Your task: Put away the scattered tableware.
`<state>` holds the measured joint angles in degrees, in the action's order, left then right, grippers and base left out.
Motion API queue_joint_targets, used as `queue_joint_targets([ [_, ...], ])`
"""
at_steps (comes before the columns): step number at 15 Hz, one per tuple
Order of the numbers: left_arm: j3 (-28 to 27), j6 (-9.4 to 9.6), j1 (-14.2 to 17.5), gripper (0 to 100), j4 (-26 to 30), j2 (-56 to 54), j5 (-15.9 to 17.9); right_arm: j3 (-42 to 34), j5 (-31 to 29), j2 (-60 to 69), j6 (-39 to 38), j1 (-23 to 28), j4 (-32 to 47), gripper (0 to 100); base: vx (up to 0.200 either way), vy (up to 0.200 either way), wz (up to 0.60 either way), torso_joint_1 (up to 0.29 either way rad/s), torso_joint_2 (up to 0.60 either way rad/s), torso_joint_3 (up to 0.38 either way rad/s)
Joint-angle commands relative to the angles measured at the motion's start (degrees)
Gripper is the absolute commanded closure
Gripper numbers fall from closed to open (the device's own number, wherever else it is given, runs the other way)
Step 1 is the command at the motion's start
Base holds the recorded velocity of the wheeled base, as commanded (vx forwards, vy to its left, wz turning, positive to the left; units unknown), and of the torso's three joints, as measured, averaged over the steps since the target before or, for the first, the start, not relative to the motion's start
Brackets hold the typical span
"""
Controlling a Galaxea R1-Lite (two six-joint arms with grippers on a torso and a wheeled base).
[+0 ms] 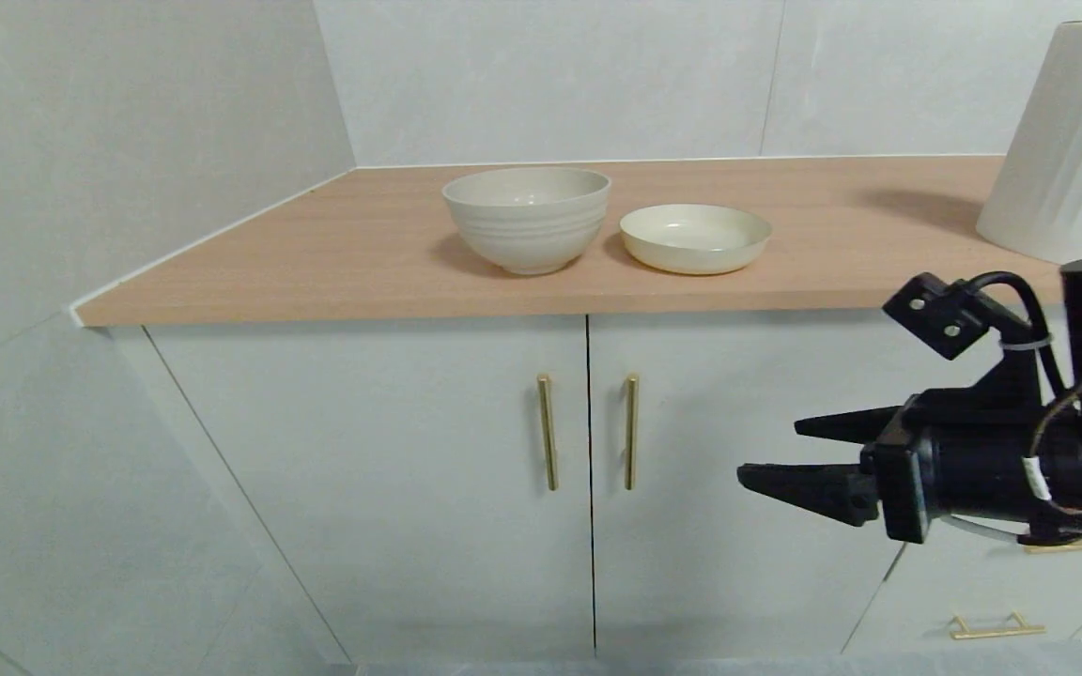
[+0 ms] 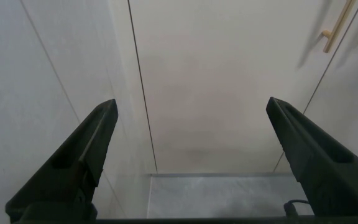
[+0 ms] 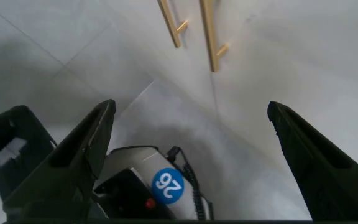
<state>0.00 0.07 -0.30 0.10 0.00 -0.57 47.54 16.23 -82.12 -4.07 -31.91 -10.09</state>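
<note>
Currently ribbed bowl (image 1: 527, 218) and shallow dish (image 1: 695, 238) sit mouth-up, side by side on countertop (image 1: 316, 268). Right gripper (image 1: 768, 451) spread, empty, lower and right of them. Left gripper (image 2: 191, 109) also spread.

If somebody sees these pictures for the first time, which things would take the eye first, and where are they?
First the deep bowl and the shallow dish, side by side on the wooden counter. Next the black right tool, open, held in front of the white doors below the counter's edge, toward the right. The two gold handles stand upright where the doors meet.
</note>
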Motion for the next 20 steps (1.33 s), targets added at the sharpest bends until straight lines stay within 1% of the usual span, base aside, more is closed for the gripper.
queue_joint_targets([
  [1, 0.0, -0.07, 0.0, 0, 0.0, 0.0, 0.0, 1.9, 0.1, -5.9, -0.9, -0.8, -0.1, 0, 0.000, 0.000, 0.00, 0.000, 0.00, 0.000],
  [2, 0.0, 0.01, 0.0, 0, 0.0, 0.0, 0.0, 1.9, 0.1, -7.4, -2.5, -2.2, -0.7, 0, 0.000, 0.000, 0.00, 0.000, 0.00, 0.000],
  [5, 0.0, -0.07, 0.0, 0, 0.0, 0.0, 0.0, 1.5, -0.1, -11.2, -7.2, -3.6, -6.4, 0, 0.000, 0.000, 0.00, 0.000, 0.00, 0.000],
  [6, 0.0, -0.07, 0.0, 0, 0.0, 0.0, 0.0, 1.2, -0.6, -13.4, -8.8, -4.3, -9.8, 0, 0.000, 0.000, 0.00, 0.000, 0.00, 0.000],
  [7, 0.0, -0.07, 0.0, 0, 0.0, 0.0, 0.0, 0.9, -2.3, -15.7, -10.7, -5.2, -13.5, 0, 0.000, 0.000, 0.00, 0.000, 0.00, 0.000],
  [8, 0.0, -0.07, 0.0, 0, 0.0, 0.0, 0.0, 0.7, -3.7, -17.4, -11.7, -5.9, -15.5, 0, 0.000, 0.000, 0.00, 0.000, 0.00, 0.000],
  [10, 0.0, -0.07, 0.0, 0, 0.0, 0.0, 0.0, 0.4, -7.3, -19.6, -12.0, -6.6, -19.9, 0, 0.000, 0.000, 0.00, 0.000, 0.00, 0.000],
  [13, 0.0, -0.07, 0.0, 0, 0.0, 0.0, 0.0, -0.3, -7.7, -23.2, -13.2, -8.4, -26.8, 0, 0.000, 0.000, 0.00, 0.000, 0.00, 0.000],
  [16, 0.0, -0.07, 0.0, 0, 0.0, 0.0, 0.0, -1.0, -8.8, -25.8, -15.7, -8.8, -34.9, 0, 0.000, 0.000, 0.00, 0.000, 0.00, 0.000],
  [20, 0.0, -0.07, 0.0, 0, 0.0, 0.0, 0.0, -0.7, -9.5, -27.5, -17.7, -8.8, -39.7, 0, 0.000, 0.000, 0.00, 0.000, 0.00, 0.000],
])
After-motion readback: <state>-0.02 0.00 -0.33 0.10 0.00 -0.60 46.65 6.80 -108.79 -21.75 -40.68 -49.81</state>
